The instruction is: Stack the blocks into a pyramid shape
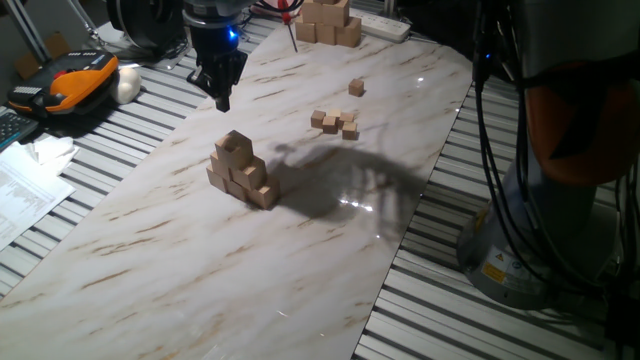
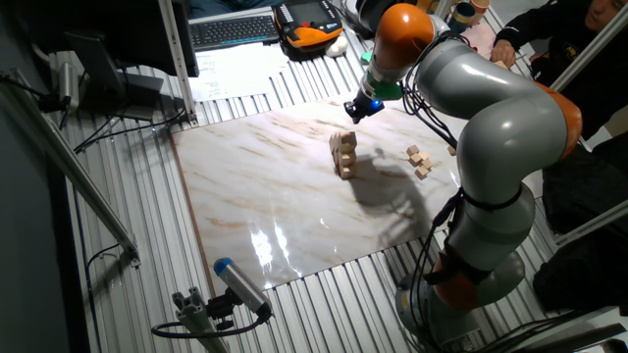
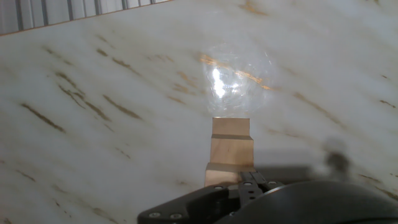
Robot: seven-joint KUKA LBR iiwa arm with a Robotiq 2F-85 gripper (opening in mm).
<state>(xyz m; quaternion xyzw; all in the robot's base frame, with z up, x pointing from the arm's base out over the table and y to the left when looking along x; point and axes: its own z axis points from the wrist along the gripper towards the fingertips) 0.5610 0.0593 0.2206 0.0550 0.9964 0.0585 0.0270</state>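
The blocks (image 1: 240, 170) sit stacked in a stepped pyramid left of centre in one fixed view, on the marble-look table (image 1: 180, 270). The claw (image 1: 222, 98) hangs above and behind them, holding nothing; it's fully shut. Smaller tan cubes (image 1: 335, 122) lie right of centre, and bigger pale blocks (image 1: 327, 22) are piled at top. No readable writing anywhere.

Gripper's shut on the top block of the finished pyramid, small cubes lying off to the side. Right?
Not quite. The gripper holds nothing: it hangs in the air apart from the pyramid, as one fixed view shows. The rest stands: the pyramid is stacked and the small cubes lie off to the side.
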